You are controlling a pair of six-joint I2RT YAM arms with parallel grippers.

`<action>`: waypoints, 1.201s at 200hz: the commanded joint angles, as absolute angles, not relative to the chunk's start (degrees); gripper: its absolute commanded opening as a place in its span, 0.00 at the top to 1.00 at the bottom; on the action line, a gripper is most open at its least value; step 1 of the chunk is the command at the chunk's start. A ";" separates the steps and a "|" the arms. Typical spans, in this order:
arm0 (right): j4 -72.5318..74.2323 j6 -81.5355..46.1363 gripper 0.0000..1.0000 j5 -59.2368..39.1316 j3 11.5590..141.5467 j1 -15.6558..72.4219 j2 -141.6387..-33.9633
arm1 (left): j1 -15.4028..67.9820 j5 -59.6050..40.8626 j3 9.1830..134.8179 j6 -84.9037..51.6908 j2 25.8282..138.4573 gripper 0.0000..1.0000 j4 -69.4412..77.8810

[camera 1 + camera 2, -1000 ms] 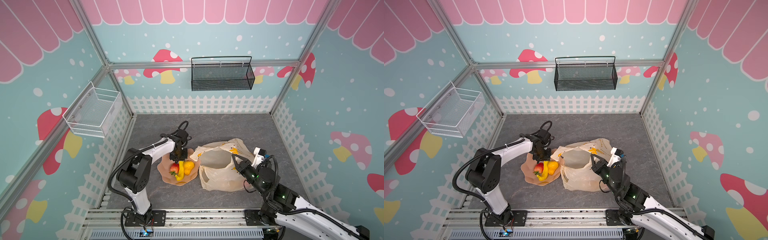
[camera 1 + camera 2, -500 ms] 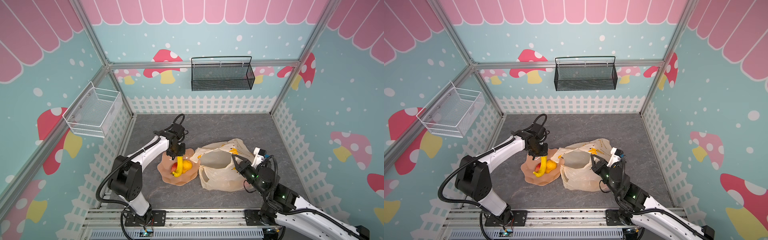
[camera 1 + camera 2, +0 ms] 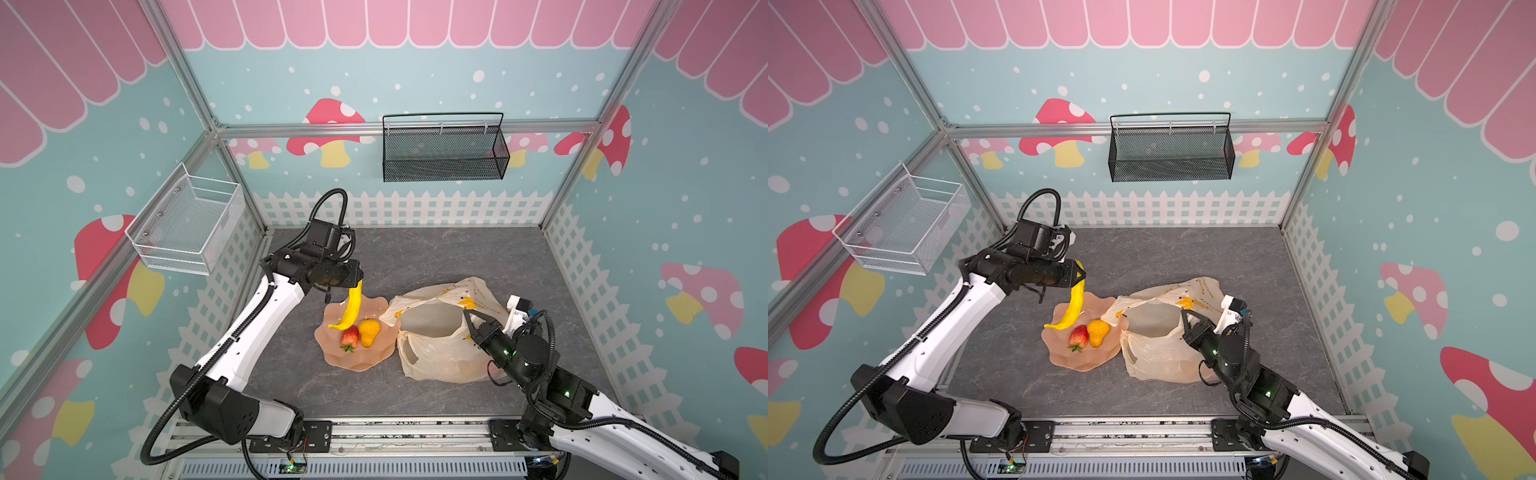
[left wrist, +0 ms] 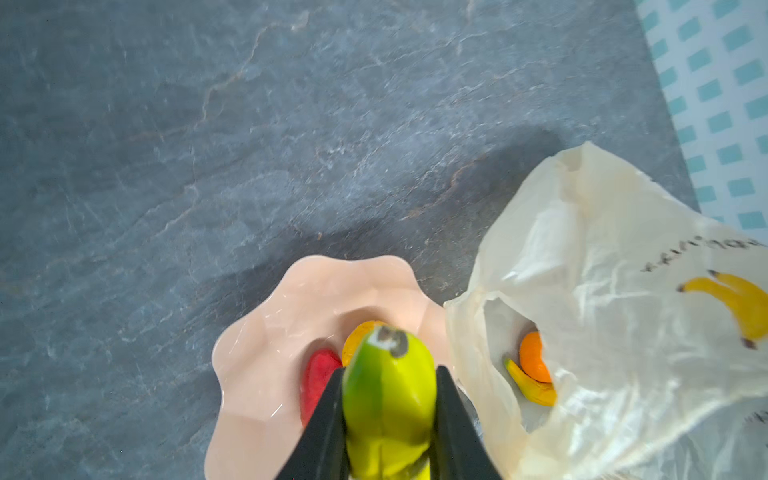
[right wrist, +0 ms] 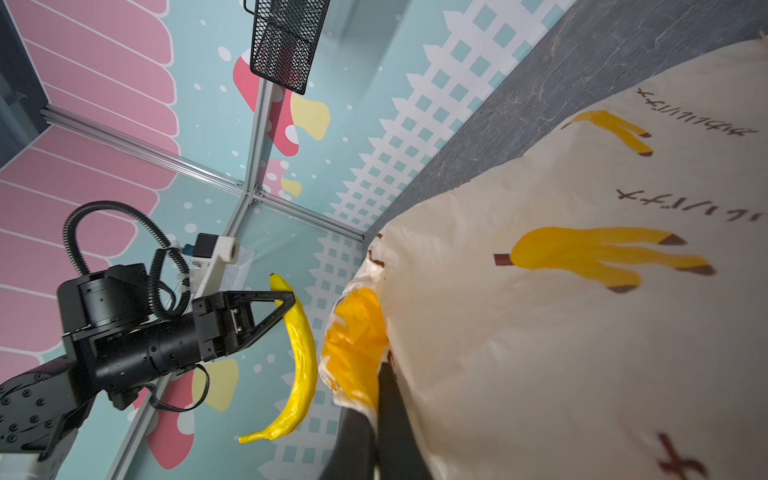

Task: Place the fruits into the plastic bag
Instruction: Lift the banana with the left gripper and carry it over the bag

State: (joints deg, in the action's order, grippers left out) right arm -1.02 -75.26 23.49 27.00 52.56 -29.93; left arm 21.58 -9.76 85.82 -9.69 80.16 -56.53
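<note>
Left gripper [image 3: 357, 281]: raised above the far edge of the plate, jaws clamped on the upper end of the banana.
Fruit in hand: long yellow toy banana [image 3: 352, 308], hanging nearly upright. Its thin curled tip sits low over the plate's left side and appears clear of it.
Plate: peach wavy-edged plastic plate [image 3: 353, 362], left of centre, its right rim against the bag.
Fruits still on plate: small red toy strawberry [image 3: 350, 337] and yellow-orange pear-shaped fruit [image 3: 369, 331], side by side, touching.
Bag: thin cream translucent plastic bag [image 3: 436, 353] printed with yellow bananas and dark lettering. It lies just right of the plate, with its mouth gaping up and leftward.
Already bagged: a round orange [image 4: 534, 357] and a second banana [image 4: 532, 390], seen through the mouth in the left wrist view.
Right gripper [image 3: 471, 322]: closed on the bag's near-right rim, propping the mouth open.
Step in hand: carrying the banana from plate to bag, with two fruits waiting.
Next move: swing right until the banana hangs over the mouth, lower its tip past the limp left rim, then let go. The tip may snag the rim.
Change over the last second: the left gripper was down at the plate among the fruits and has since risen, taking the banana with it. Bag and right gripper are unchanged.
</note>
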 commanded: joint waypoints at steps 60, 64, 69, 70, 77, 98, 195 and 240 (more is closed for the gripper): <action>-2.75 -74.69 1.00 23.86 30.29 52.73 -30.34 | 36.58 -10.34 83.46 13.51 73.10 0.96 -51.15; -2.85 -74.65 1.00 23.86 30.40 52.69 -30.39 | 37.08 -10.55 83.45 13.89 72.98 0.96 -51.09; -2.94 -74.71 1.00 23.83 30.48 52.73 -30.41 | 37.40 -11.20 83.48 14.33 72.75 0.97 -51.04; -2.92 -74.71 1.00 23.82 30.49 52.73 -30.45 | 37.51 -11.31 83.49 14.42 72.63 0.97 -51.01; -2.97 -74.70 1.00 23.83 30.49 52.73 -30.50 | 38.28 -12.29 83.16 15.29 72.31 0.97 -50.85; -2.79 -74.88 1.00 23.81 30.37 52.68 -30.65 | 41.13 -12.47 80.93 18.41 71.21 0.97 -49.97; -2.81 -75.09 1.00 23.43 30.50 52.67 -31.29 | 52.16 -6.14 75.05 27.75 73.05 0.96 -48.05; -2.68 -74.81 1.00 23.30 30.96 52.69 -31.86 | 52.51 -3.96 72.18 28.71 78.06 0.99 -41.76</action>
State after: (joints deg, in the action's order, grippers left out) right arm -2.24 -75.07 23.22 28.91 52.56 -31.66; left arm 52.47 -5.91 73.28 25.87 75.42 -46.24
